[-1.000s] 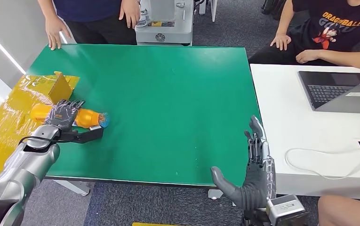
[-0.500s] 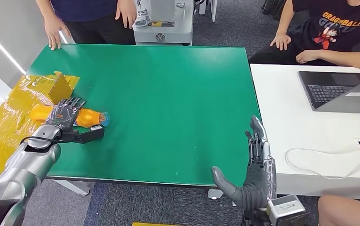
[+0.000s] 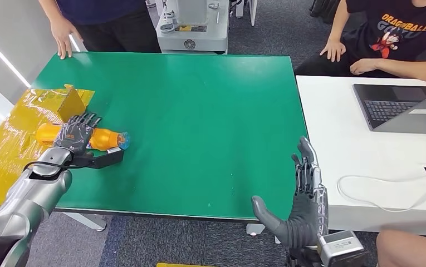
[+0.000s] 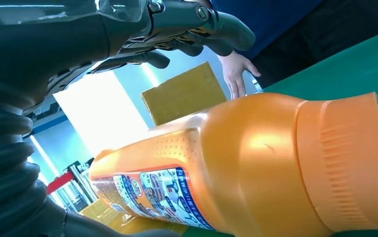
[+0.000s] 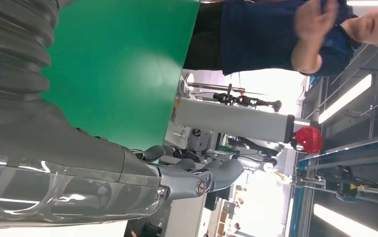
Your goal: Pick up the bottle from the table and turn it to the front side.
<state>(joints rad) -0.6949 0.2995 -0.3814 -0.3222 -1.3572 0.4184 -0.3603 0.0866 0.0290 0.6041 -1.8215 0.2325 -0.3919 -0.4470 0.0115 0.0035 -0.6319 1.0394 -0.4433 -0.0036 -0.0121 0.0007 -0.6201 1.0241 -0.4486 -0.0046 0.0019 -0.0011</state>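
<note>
An orange bottle (image 3: 103, 139) with a blue-and-white label lies on its side near the left edge of the green table (image 3: 199, 105), its neck pointing right. My left hand (image 3: 77, 135) hovers over its middle, fingers arched above it and thumb stretched along the table on the near side. In the left wrist view a gap shows between the fingers (image 4: 187, 29) and the bottle (image 4: 256, 163), so nothing is gripped. My right hand (image 3: 302, 206) stands upright off the table's near right edge, fingers spread and empty; the right wrist view shows this hand (image 5: 78, 163) too.
A flattened yellow box (image 3: 10, 144) with a raised flap lies left of the bottle. One person's hand (image 3: 63, 47) rests on the far left corner. A white table (image 3: 355, 144) with a laptop (image 3: 405, 108) and a cable stands to the right, another person seated behind it.
My left hand has barely shifted over the bottle. The standing person's other hand has dropped out of the picture. My right hand is as before.
</note>
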